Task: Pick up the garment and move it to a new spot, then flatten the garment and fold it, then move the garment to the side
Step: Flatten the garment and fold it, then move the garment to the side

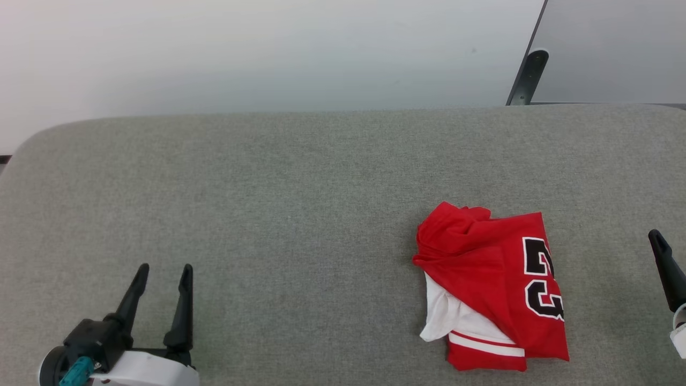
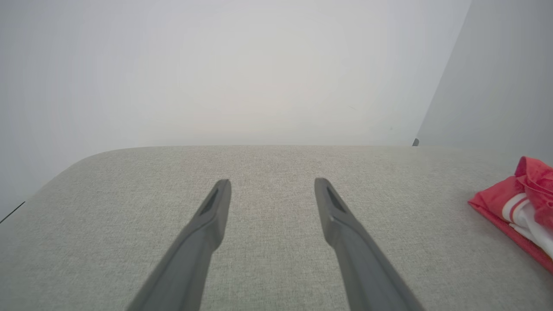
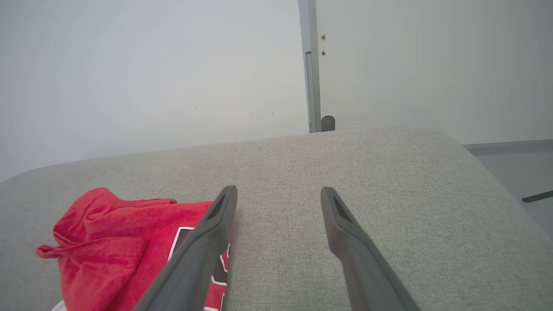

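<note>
The garment [image 1: 493, 284], a red jersey with a black white-outlined number and a white striped sleeve end, lies loosely folded in a compact bundle on the grey padded table [image 1: 300, 214], right of centre. My left gripper [image 1: 163, 276] rests open at the lower left, far from it, with nothing between its fingers [image 2: 216, 207]. One finger of my right gripper [image 1: 664, 262] shows at the right edge, apart from the jersey. In the right wrist view that gripper [image 3: 278, 194] stands open over bare fabric, the garment [image 3: 121, 242] lying to its left. The left wrist view catches the garment [image 2: 518, 203] at its right edge.
The table's rounded far edge [image 1: 321, 111] meets a pale wall. A dark metal post [image 1: 528, 75] and a grey panel stand behind the table at the back right. Bare grey surface stretches left of the jersey.
</note>
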Motion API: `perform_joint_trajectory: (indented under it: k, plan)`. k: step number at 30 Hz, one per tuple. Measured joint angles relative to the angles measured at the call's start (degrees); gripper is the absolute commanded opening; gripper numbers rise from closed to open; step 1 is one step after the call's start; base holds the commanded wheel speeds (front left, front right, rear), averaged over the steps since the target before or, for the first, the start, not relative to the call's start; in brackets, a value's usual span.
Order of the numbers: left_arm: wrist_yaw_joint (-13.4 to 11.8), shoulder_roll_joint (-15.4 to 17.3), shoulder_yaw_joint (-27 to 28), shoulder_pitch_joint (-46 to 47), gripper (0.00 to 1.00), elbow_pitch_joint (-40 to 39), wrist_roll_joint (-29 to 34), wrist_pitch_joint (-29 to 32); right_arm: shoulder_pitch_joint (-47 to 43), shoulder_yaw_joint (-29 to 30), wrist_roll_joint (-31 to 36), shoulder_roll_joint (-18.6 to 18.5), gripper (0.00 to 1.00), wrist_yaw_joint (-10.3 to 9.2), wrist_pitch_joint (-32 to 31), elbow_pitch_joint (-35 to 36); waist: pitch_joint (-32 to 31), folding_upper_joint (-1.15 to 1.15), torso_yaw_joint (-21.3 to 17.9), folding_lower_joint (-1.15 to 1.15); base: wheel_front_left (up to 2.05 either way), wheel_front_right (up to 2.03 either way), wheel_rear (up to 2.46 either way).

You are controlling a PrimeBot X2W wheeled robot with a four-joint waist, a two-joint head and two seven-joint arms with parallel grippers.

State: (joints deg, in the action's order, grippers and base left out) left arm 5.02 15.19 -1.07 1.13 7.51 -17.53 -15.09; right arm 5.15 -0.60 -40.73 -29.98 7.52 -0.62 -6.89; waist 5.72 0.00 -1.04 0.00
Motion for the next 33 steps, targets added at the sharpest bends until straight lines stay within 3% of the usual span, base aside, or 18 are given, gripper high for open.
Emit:
perform_joint_trajectory:
  k: [27, 33]
  plan:
    - [-0.96, 0.43, -1.70, 0.53, 1.00, -1.23, -0.29, 0.44, -0.35, 2.07, 1.88, 1.91, 1.00, 0.00, -4.12, 3.24, 1.05, 0.00, 0.33, 0.00, 0.00, 0.00, 0.00]
    - [-1.00, -0.36, -2.66, 1.94, 1.00, -1.41, -0.60, 0.45, 2.77, -2.19, 1.82, -1.15, 1.00, 0.00, -11.77, 4.68, 2.38, 0.00, 0.73, 0.00, 0.00, 0.00, 0.00]
